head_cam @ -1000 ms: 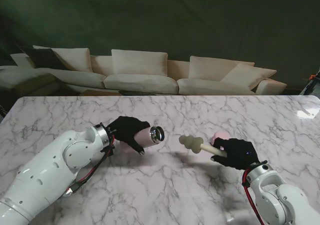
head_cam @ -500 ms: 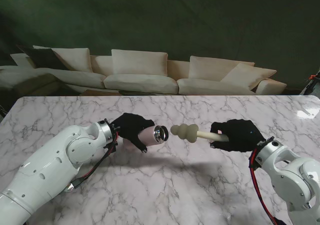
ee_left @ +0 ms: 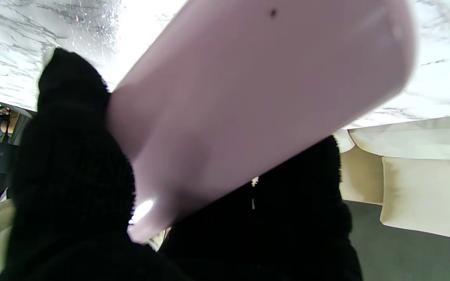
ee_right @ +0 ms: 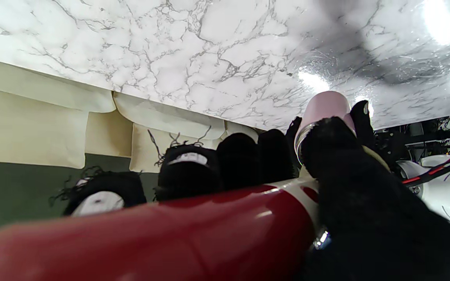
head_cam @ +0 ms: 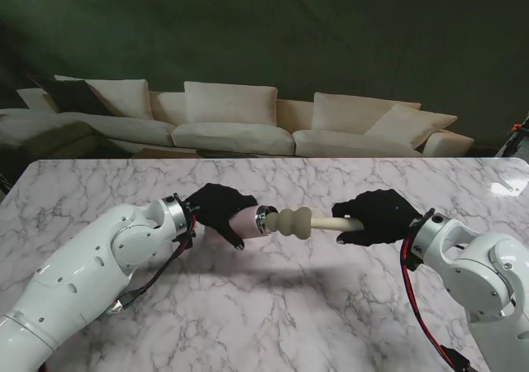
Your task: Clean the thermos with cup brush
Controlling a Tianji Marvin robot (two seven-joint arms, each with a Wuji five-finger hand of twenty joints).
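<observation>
**A:** What fills the stand's view?

**B:** A white marble table (head_cam: 273,322) with grey veins covers the lower half of the frame. Behind it, across the upper middle, runs a cream sofa (head_cam: 240,124) against a dark wall. Two white robot arms rise from the bottom corners, each ending in a black-gloved hand.

**A:** Where is the thermos?

**B:** The pink thermos (head_cam: 246,221) is near the centre of the frame, slightly left, held off the table and lying roughly level. Its steel-rimmed mouth faces the frame's right. The left hand (head_cam: 216,209) has its fingers wrapped around the thermos body. In the left wrist view the pink body (ee_left: 248,97) crosses most of the picture, with gloved fingers (ee_left: 72,164) on either side of it.

**A:** And the cup brush?

**B:** The cup brush (head_cam: 307,221) lies level at the centre of the frame, also off the table. Its cream, lobed sponge head touches the thermos mouth; how far it has entered cannot be told. The pale handle runs to the right into the right hand (head_cam: 376,217), whose fingers are curled tightly around it.

**A:** Does the right wrist view add anything?

**B:** A glossy red part of the brush handle (ee_right: 150,234) lies across the lower frame under curled gloved fingers (ee_right: 240,160). The thermos (ee_right: 322,109) shows small at the upper right.
</observation>
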